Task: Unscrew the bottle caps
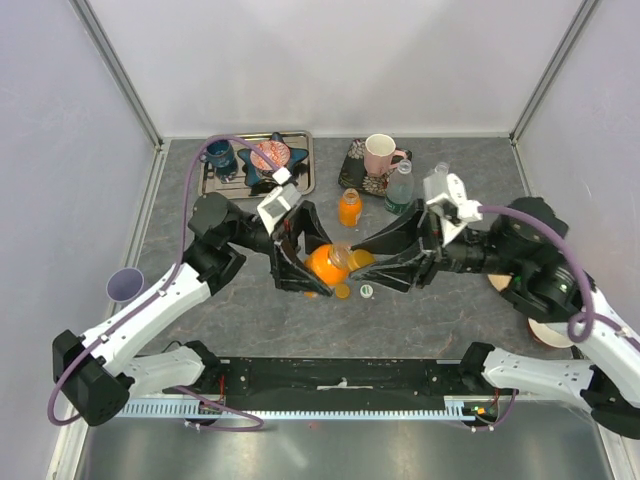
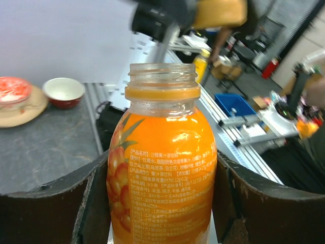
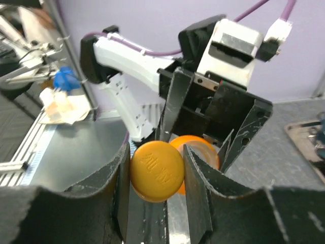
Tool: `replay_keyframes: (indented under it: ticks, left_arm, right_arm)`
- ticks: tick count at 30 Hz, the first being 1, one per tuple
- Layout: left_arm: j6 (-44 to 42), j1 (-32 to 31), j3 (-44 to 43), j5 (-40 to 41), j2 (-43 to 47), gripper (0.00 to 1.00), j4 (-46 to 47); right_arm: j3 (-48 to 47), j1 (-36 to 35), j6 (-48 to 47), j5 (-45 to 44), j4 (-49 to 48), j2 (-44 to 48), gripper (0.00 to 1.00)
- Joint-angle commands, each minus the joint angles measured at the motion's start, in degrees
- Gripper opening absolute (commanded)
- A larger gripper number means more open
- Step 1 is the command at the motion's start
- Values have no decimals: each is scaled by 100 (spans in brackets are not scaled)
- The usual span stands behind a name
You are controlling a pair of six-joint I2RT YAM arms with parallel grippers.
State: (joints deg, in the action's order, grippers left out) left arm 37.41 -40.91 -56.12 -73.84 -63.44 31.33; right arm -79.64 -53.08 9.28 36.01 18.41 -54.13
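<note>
The left fingers (image 2: 51,203) are pinching the short orange plastic bottle (image 2: 162,168); the right fingers (image 3: 66,213) are gripping its loosened round orange plastic cap (image 3: 156,171), best lowered gently onto the table (image 1: 450,320).

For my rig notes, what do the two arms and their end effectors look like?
The left arm and right arm have white links and black joints, each with a purple cable. The left end effector and right end effector have black wedge-shaped fingers and a white camera box.

Two loose caps (image 1: 343,291) lie on the table (image 1: 450,320) before the held bottle (image 1: 325,263) (a second bottle (image 1: 349,207) stands behind).
</note>
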Motion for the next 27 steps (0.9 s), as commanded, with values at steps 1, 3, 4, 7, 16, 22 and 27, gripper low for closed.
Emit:
replay_keyframes:
  ticks: [1,3,4,7,16,22,27]
  left_arm:
    - [-293,398,197,826,305,36,-713]
    - [-1005,434,268,1511,681,36,-1276]
    - [-1216,443,285,1783,832,36,-1801]
    - [-1920,443,329,3249,1368,37,-2777]
    - [-2369,443,1182,7120,3635,39,-3703]
    - [-2458,434,1305,7375,4111,39,-4258]
    - [-2431,434,1454,7534,4480,39,-4416]
  right_arm:
    - [-1,-106,47,-2111,-31,578,0]
    - [193,-106,30,-2955,30,640,0]
    - [403,-106,65,-3734,57,675,0]
    - [921,-115,346,-4923,197,492,0]
    - [2600,-115,1453,-4243,-670,-1448,0]
    - [2569,-132,1735,-3961,-1428,-2952,0]
    - [2251,-168,1814,-3909,-1744,-4015,0]
